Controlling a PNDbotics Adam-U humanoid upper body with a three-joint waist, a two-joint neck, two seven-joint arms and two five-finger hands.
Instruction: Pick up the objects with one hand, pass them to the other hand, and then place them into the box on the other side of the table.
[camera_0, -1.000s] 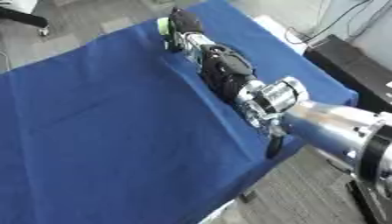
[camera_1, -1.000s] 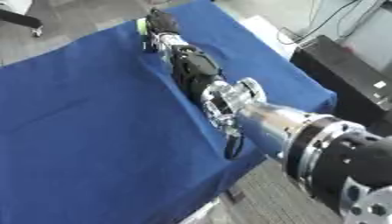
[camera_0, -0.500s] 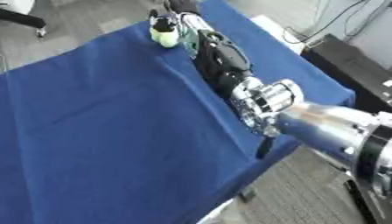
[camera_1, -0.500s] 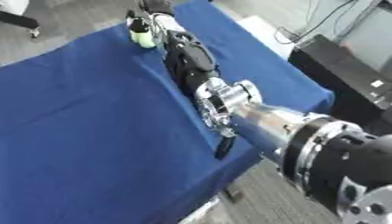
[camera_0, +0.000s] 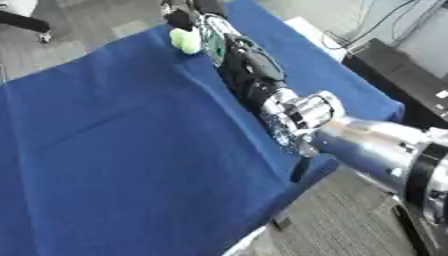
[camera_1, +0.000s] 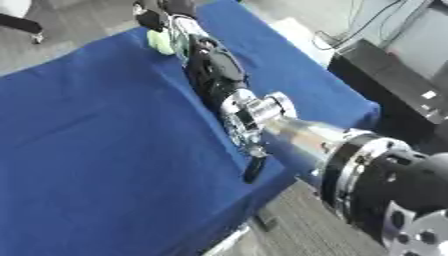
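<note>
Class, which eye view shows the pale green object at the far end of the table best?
The left eye view: the pale green object lies further inside the frame beside the right robot hand. The right eye view shows it too, nearer the top edge.

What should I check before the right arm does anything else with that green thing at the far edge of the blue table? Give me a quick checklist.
1. Right hand at the light green object: ok, it is at the far table edge right beside the object.
2. Fingers closed on the object: not ok, they are open.
3. Object lifted off the blue cloth: not ok, it is still on it.
4. Left hand ready to receive: not ok, it shows in neither view.
5. Target box located: not ok, no box is visible.
6. Right forearm path over the cloth: ok, nothing lies under it.
</note>
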